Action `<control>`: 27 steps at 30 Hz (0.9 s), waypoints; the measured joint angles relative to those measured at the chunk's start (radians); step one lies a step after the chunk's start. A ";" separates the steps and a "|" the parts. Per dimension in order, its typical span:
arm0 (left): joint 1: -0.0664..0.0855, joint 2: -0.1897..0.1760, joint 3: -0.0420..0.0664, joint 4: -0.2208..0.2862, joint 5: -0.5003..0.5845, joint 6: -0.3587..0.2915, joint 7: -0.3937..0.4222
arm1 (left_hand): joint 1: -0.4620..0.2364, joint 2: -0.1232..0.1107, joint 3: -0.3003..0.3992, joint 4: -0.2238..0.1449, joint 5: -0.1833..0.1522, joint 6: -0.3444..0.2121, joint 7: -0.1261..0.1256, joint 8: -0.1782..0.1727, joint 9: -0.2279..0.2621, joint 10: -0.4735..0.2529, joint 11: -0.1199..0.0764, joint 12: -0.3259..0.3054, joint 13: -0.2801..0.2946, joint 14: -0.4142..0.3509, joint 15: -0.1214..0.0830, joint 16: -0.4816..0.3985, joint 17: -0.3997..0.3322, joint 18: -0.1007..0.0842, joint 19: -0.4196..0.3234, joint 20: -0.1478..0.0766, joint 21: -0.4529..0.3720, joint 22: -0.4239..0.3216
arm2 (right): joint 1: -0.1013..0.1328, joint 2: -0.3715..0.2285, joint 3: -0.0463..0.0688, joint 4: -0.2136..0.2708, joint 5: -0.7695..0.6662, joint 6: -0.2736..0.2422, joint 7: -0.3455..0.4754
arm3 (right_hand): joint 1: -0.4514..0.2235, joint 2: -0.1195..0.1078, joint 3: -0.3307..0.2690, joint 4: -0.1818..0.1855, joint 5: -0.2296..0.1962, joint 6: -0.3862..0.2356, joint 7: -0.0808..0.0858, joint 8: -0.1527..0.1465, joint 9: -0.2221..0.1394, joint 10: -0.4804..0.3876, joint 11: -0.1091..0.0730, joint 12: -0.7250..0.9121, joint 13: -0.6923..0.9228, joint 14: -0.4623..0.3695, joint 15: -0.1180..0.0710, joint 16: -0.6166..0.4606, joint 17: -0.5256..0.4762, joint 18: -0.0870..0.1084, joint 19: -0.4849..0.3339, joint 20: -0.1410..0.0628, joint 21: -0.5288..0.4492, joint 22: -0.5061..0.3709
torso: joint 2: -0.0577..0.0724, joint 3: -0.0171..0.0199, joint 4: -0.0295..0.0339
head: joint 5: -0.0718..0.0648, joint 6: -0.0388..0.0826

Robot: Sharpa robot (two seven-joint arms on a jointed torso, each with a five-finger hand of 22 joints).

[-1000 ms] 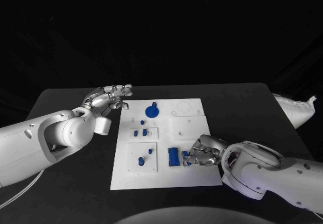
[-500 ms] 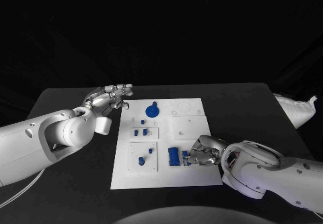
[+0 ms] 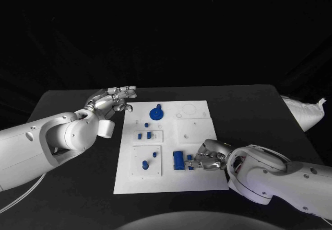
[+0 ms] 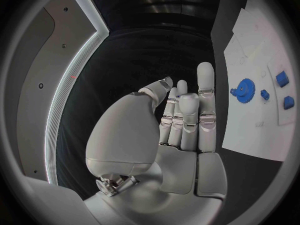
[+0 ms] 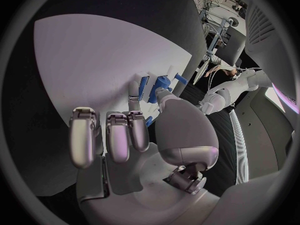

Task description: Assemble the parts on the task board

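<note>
The right hand sits over the near part of the task board, toward the board's right edge, well in from the desk's near edge. Its fingers are curled down beside a small blue part, which lies just off the long blue block. In the right wrist view a fingertip and the thumb close in on blue pieces from either side. Whether the small part is already pinched or merely touched, I cannot tell.

What the next move appears to turn on is that the long blue block runs near-to-far along the board and lies on the board-centre side of the right fingers, with the small part between block and hand. The right hand is plainly the nearer one for anything here.

Further along the board sit a blue peg in its recessed square, then two small blue pieces, then the blue gear toward the far edge.

Farthest, the left hand hangs off the board's far left corner, fingers partly curled and somewhat apart, holding nothing.
</note>
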 measured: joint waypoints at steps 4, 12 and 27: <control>0.000 0.000 0.000 0.000 0.000 0.000 0.000 | 0.000 0.000 0.000 0.000 0.000 0.000 0.000 0.000 0.000 0.000 0.000 0.000 0.000 0.000 0.000 0.000 0.000 0.000 0.000 0.000 0.000 0.000 | 0.000 0.001 0.000 -0.001 -0.001 0.000 0.000 | -0.001 0.001 -0.026 0.008 -0.023 0.000 0.000 0.000 0.001 0.000 0.000 0.000 0.000 0.000 0.000 0.000 0.000 0.000 0.000 0.000 0.000 0.000 | 0.000 0.0004 -0.0001 | 0.000 0.000; 0.000 0.000 0.000 0.000 0.000 0.000 0.000 | 0.000 0.000 0.000 0.000 0.000 0.000 0.000 0.000 0.000 0.000 0.000 0.000 0.000 0.000 0.000 0.000 0.000 0.000 0.000 0.000 0.000 0.000 | 0.000 -0.002 0.000 0.002 -0.002 -0.001 0.000 | 0.010 0.023 -0.053 0.003 -0.012 0.001 -0.001 0.000 0.005 -0.002 -0.002 0.000 0.000 0.000 0.000 0.000 0.000 0.000 0.000 0.000 0.000 0.000 | 0.000 0.0007 -0.0002 | -0.001 -0.002; 0.000 -0.002 0.000 -0.001 0.000 0.001 -0.001 | 0.000 0.000 0.000 0.000 0.000 0.000 0.000 0.000 0.000 0.000 0.000 0.000 0.001 0.000 0.000 0.000 0.000 0.000 0.000 0.000 0.000 0.000 | 0.001 -0.043 0.006 0.033 -0.003 -0.063 0.127 | 0.220 0.047 -0.085 -0.108 -0.053 0.012 -0.008 0.018 0.024 -0.001 -0.012 -0.010 0.000 0.003 -0.003 0.003 0.001 0.000 0.000 0.000 0.000 0.000 | -0.001 0.0007 -0.0013 | 0.000 -0.002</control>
